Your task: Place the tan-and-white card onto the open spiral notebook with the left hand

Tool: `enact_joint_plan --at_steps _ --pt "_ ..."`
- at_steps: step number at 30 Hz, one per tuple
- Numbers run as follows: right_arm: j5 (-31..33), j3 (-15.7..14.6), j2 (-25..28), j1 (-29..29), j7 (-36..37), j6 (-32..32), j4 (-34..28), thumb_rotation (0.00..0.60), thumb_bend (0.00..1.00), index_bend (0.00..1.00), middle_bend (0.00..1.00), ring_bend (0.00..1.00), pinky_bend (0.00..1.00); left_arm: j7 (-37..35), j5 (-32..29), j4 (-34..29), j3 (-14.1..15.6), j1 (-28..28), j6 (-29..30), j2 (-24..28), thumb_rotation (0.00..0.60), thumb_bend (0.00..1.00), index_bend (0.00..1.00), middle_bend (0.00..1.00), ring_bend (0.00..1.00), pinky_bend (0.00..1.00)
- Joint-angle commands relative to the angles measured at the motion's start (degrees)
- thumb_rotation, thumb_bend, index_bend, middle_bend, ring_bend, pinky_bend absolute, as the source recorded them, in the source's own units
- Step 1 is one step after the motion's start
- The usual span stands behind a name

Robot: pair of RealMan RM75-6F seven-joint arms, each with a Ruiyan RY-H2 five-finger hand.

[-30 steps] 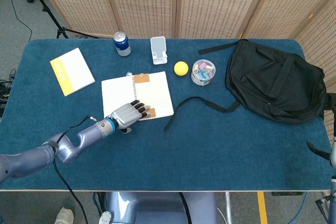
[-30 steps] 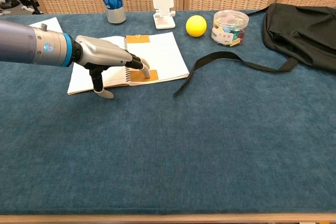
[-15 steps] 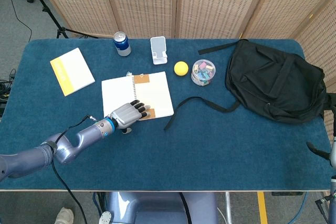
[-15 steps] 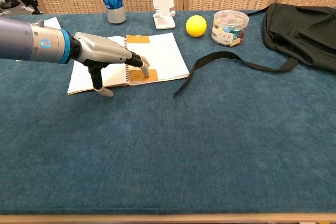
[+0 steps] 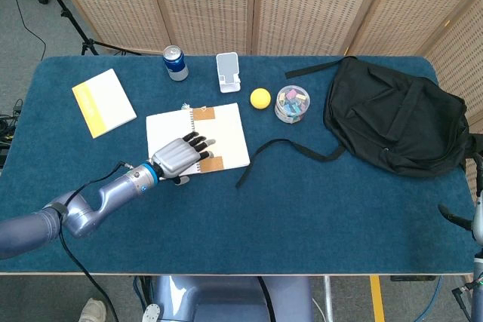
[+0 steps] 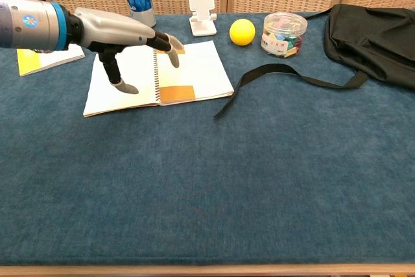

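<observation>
The open spiral notebook (image 5: 173, 127) (image 6: 201, 69) lies left of the table's middle. A tan-and-white card (image 5: 212, 163) (image 6: 176, 93) lies flat on its near edge, just right of the spiral. A second tan patch (image 5: 204, 113) sits at the top of the right page. My left hand (image 5: 181, 157) (image 6: 120, 28) hovers above the notebook with its fingers spread, holding nothing and clear of the card. At the right edge of the head view only a dark bit of my right hand (image 5: 458, 217) shows, its fingers unreadable.
A blue can (image 5: 176, 62) (image 6: 139, 4), white phone stand (image 5: 228, 71) (image 6: 202, 8), yellow ball (image 5: 260, 98) (image 6: 242, 31) and clear jar (image 5: 292, 103) (image 6: 284, 33) line the back. A black backpack (image 5: 392, 122) (image 6: 376, 30) trails a strap (image 5: 287, 148) (image 6: 279, 72). A yellow-and-white booklet (image 5: 103, 102) (image 6: 45, 56) lies far left.
My left hand lifted off the card and moved up and back over the notebook's left page. The card stays flat on the notebook.
</observation>
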Motion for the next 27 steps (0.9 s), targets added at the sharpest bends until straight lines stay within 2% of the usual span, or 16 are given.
enact_joint_plan --at_steps 1,3,5,8,14,19,23,27 --pt "-0.34 -0.11 0.11 -0.07 0.23 0.16 -0.17 0.600 0.00 0.02 0.00 0.00 0.00 0.97 -0.93 -4.30 -0.90 2.80 4.57 3.94 0.600 0.26 0.18 0.00 0.00 0.02" --pt "-0.71 -0.18 0.23 -0.13 0.51 0.30 -0.35 0.600 0.00 0.02 0.00 0.00 0.00 2.40 -1.75 -6.59 -0.87 5.10 7.91 5.92 0.600 0.22 0.09 0.00 0.00 0.01" --pt "-1.28 -0.31 0.33 -0.19 0.82 0.53 -0.55 0.600 0.00 0.02 0.00 0.00 0.00 4.85 -3.64 -9.49 -0.69 8.44 12.35 8.03 0.600 0.10 0.01 0.00 0.00 0.00" --pt "-2.30 -0.64 0.48 -0.28 1.30 0.82 -0.73 0.600 0.00 0.02 0.00 0.00 0.00 7.77 -5.42 -13.11 -0.38 13.22 19.31 9.62 0.600 0.00 0.00 0.00 0.00 0.00" --pt "-4.85 -1.42 0.72 -0.47 2.89 1.50 -1.09 0.600 0.00 0.02 0.00 0.00 0.00 7.34 -6.87 -17.84 2.29 26.65 35.82 11.77 0.600 0.00 0.00 0.00 0.00 0.00" --pt "-6.61 -1.80 0.61 -0.47 5.05 1.84 -0.22 0.600 0.00 0.02 0.00 0.00 0.00 4.97 -7.17 -17.20 4.82 36.67 46.37 11.34 0.600 0.00 0.00 0.00 0.00 0.00" --pt "-9.74 -2.17 0.19 -0.35 8.93 3.02 1.86 0.600 0.00 0.02 0.00 0.00 0.00 3.07 -7.56 -15.29 6.31 44.61 54.28 10.37 0.600 0.00 0.00 0.00 0.00 0.00" --pt "-12.38 -2.84 0.09 -0.59 10.62 4.49 2.74 0.600 0.00 0.00 0.00 0.00 0.00 1.77 -7.21 -15.78 6.68 48.82 57.51 11.19 0.600 0.00 0.00 0.00 0.00 0.00"
